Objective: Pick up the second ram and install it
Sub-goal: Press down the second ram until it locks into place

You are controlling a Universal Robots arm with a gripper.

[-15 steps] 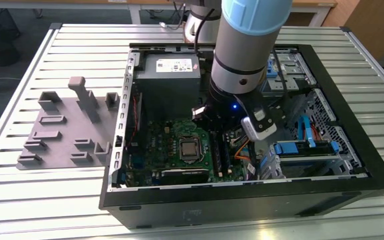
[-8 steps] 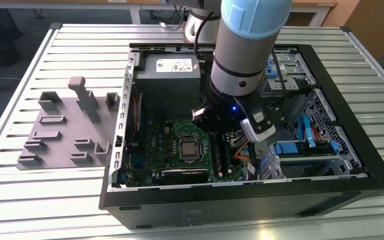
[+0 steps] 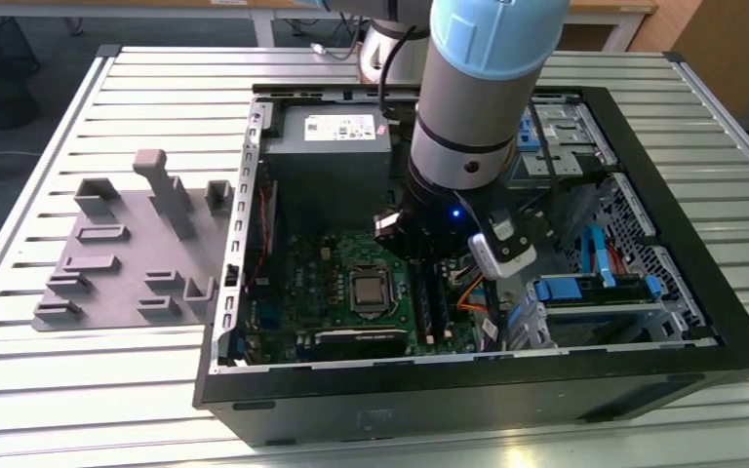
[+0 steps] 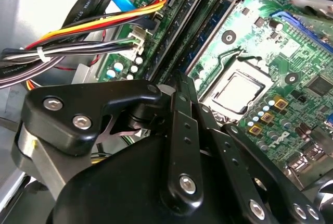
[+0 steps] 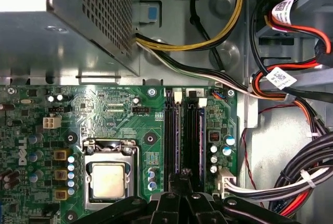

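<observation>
The black linkage gripper (image 5: 183, 178) reaches down inside the open black computer case (image 3: 687, 322), over the upright memory slots (image 5: 171, 130) of the green motherboard (image 5: 93, 109), just to the exterior view's right of the silver square processor chip (image 3: 370, 289). Its fingers (image 4: 183, 91) stand drawn close together, their tips right at the slot rows; I cannot tell whether anything is pinched between them, for the linkage hides the ends. The second ram, a long thin blue-green stick (image 5: 193, 130), stands on edge in a slot, in line with the fingertips, its near end cut off by the gripper body. The pale blue and grey robot arm (image 3: 479, 88) covers the case's middle in the exterior view. A grey plastic tray with upright posts (image 3: 128, 244) lies on the slatted metal table (image 3: 36, 380), at the exterior view's left.
</observation>
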